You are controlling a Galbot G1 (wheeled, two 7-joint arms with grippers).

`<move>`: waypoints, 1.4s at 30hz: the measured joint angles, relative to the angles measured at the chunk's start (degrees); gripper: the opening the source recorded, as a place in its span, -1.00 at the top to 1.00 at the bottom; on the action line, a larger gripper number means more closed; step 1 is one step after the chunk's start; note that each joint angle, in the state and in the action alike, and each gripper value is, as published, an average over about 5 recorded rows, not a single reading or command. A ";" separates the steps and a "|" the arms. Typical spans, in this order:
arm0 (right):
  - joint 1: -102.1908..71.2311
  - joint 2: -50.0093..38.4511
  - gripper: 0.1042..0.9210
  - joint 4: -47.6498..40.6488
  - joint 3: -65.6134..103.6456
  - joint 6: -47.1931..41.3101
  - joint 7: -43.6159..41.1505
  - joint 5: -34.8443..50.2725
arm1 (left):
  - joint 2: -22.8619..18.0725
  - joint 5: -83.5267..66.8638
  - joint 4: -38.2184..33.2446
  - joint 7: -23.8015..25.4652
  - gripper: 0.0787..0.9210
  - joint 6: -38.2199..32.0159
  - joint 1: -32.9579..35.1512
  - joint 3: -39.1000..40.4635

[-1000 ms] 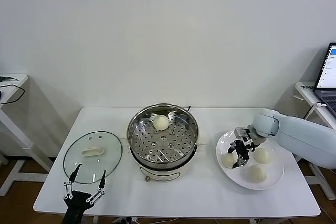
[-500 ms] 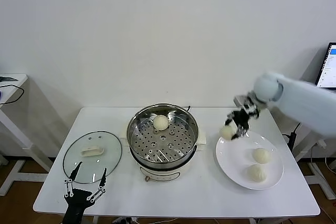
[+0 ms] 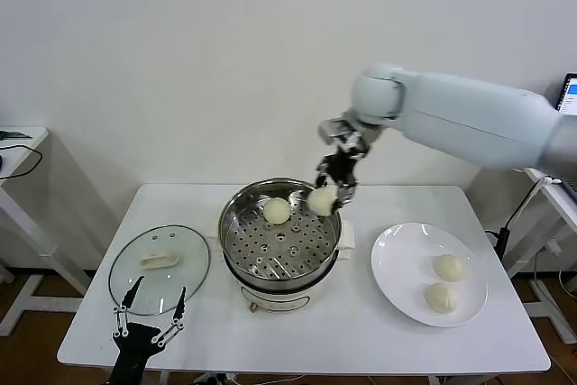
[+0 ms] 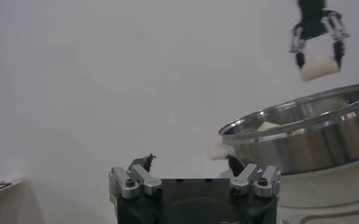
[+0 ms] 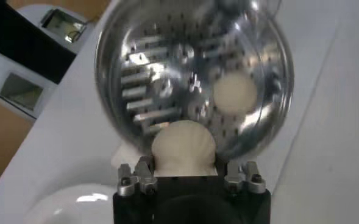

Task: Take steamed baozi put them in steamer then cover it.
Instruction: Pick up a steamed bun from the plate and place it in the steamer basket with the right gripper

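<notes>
My right gripper [image 3: 326, 194] is shut on a cream-white baozi [image 3: 321, 200] and hangs above the right rim of the steel steamer [image 3: 236, 223]. The held baozi [image 5: 183, 145] fills the space between the jaws, with the perforated tray [image 5: 161, 79] below. One baozi [image 3: 277, 211] lies at the back of the tray. Two more baozi [image 3: 449, 267] rest on the white plate [image 3: 397, 259] at the right. The glass cover [image 3: 159, 268] lies flat on the table, left of the steamer. My left gripper [image 3: 148, 313] stands open at the table's front edge, just before the cover.
The white table [image 3: 352, 340] carries everything. A side table [image 3: 18, 146] with a cable stands at far left, and a laptop [image 3: 568, 101] shows at the right edge. The left wrist view shows the steamer wall [image 4: 313, 137] close by.
My right gripper lifted one baozi off the plate and carried it up and left to above the steamer's right rim. The left arm has stayed where it was.
</notes>
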 measured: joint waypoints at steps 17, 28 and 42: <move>-3.00 13.95 -0.34 -3.60 -6.17 -5.30 9.50 3.47 | -0.05 0.03 0.24 -0.08 -0.77 -0.35 -0.31 -0.14; -5.32 18.40 -0.35 -5.29 -7.20 -6.13 11.65 3.54 | -0.13 0.03 0.41 -0.09 -0.77 -0.52 -0.34 -0.41; -5.19 17.14 -0.76 -3.13 -6.43 -6.08 12.78 1.80 | -0.29 0.02 0.48 -0.12 -0.77 -0.69 -0.25 -0.64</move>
